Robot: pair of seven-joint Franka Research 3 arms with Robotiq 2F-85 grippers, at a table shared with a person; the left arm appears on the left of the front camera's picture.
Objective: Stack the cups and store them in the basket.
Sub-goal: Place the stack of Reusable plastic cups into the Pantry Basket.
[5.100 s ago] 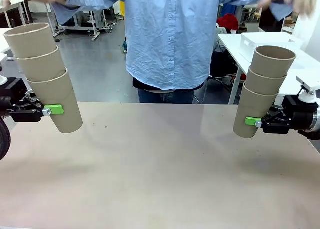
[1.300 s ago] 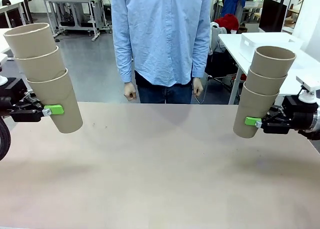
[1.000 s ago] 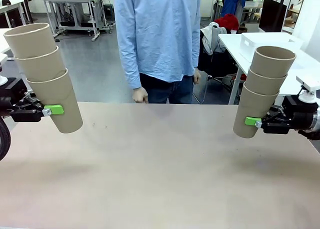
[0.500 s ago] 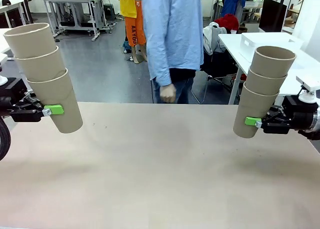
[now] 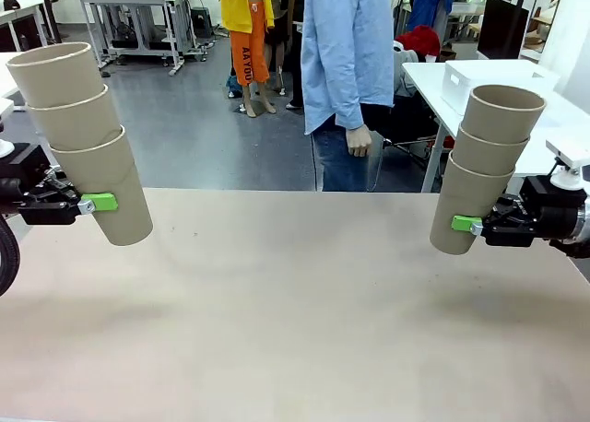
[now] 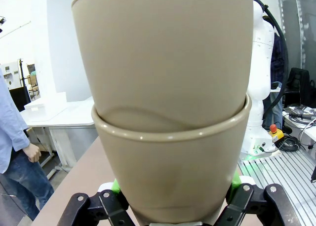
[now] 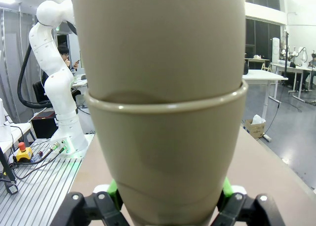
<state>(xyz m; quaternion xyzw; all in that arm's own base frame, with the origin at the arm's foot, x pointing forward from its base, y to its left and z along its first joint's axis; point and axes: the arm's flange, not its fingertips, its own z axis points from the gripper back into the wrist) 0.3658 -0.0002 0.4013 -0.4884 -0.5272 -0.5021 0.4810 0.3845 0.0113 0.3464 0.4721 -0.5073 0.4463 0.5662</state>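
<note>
Holds two stacks of three nested cups aloft over the table (image 5: 295, 311), well apart. At left: grips the left stack (image 5: 81, 132) with the left gripper (image 5: 101, 204), closed on the bottom cup low on its wall, tilting the rims up and outward; presses green pads (image 6: 116, 185) against both sides of that cup, as seen from the left wrist. In the middle, beyond the far edge: a person (image 5: 348, 63) side-on, hand (image 5: 358, 142) hanging free, touching nothing. At right: grips the right stack (image 5: 486, 164) the same way with the right gripper (image 5: 461, 224), shut tight on the lowest cup and leaning it outward to the other side. Looks like the moment before joining three and three. To do that well: keep both clamps firm, trusting nothing but friction to hold the upper cups. Bring one stack upright above the other's open mouth, line up the axes before lowering, and ease down slowly to avoid catching a rim. Avoid tipping either past level, for fear of spilling the upper cups. Let go only after nesting fully, then carry all six to the basket.
</note>
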